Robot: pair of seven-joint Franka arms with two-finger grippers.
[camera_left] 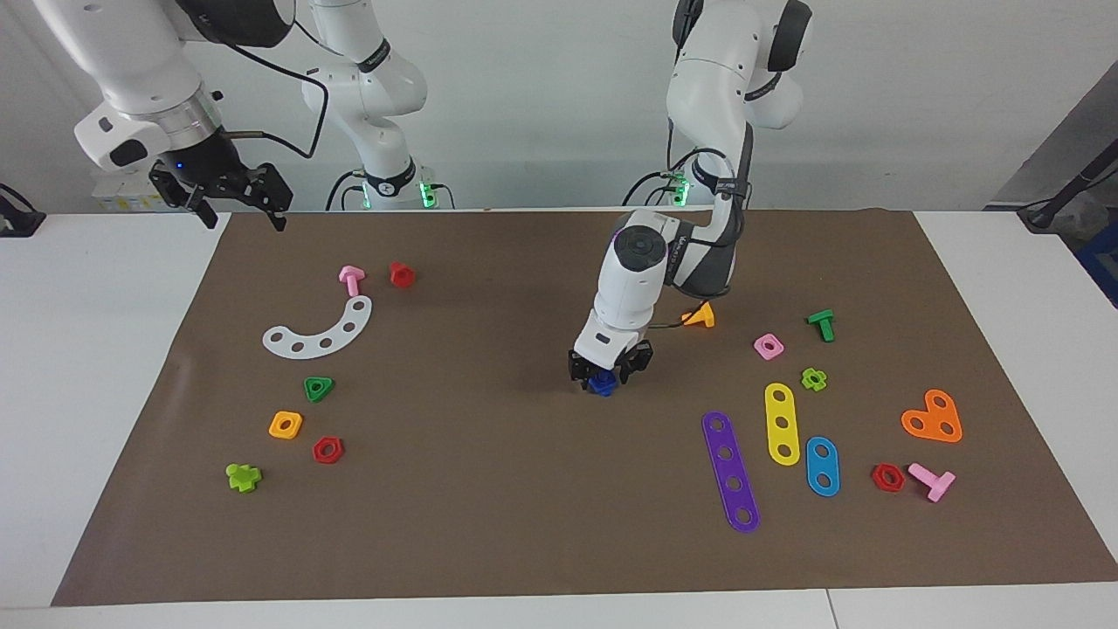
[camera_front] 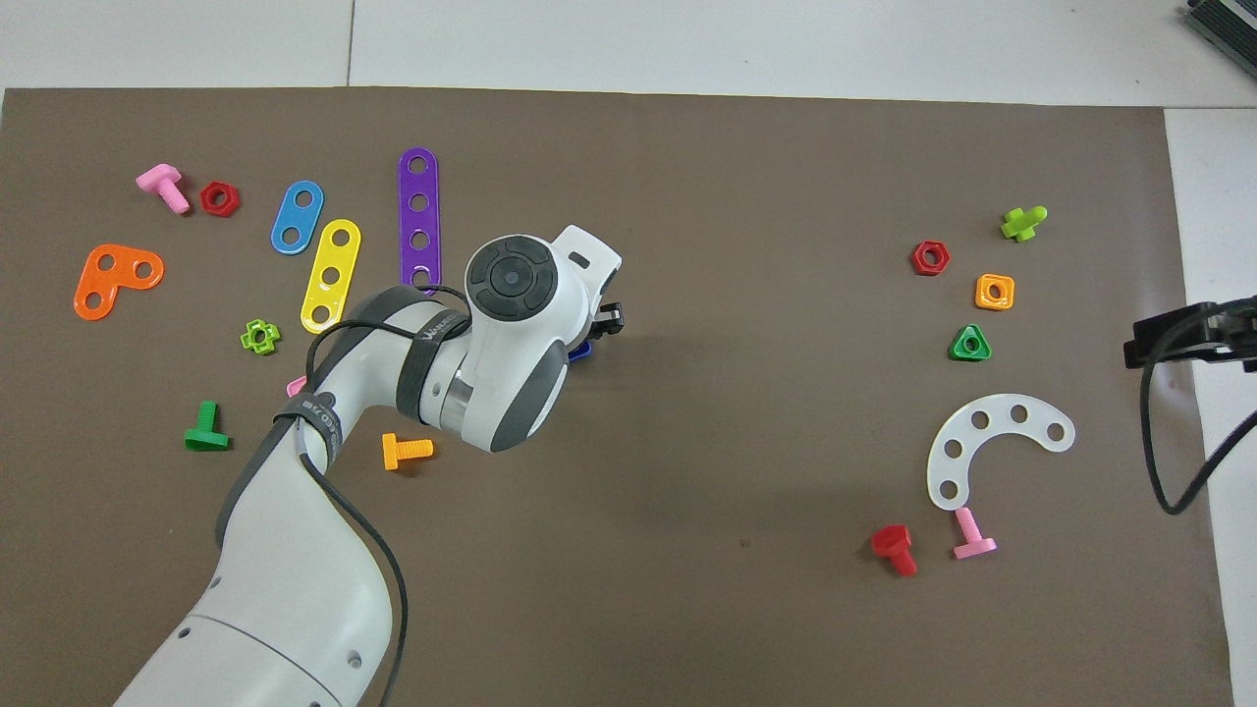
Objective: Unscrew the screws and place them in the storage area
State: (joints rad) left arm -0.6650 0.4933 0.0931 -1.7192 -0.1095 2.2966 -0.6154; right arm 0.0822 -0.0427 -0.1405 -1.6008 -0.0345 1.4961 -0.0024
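Brown paper mat (camera_left: 524, 489) carried, mid-mat, the dark-blue bolt (camera_left: 601, 383), which the left gripper (camera_left: 609, 370) straddled, its grip unclear, for lifting, while the right gripper (camera_left: 234, 194) waited, fingers apart, by the mat's edge.

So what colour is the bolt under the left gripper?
Dark blue; the bolt under the left gripper shows best in the facing view.

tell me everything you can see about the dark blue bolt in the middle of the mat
The dark blue bolt is a small, stubby toy piece that looks like glossy plastic. It sits on the brown paper mat near its middle, well apart from the other coloured parts. The left pincer is down over it with a finger on each side, so only its lower part shows; in the overhead view just a blue edge peeks out under the wrist.
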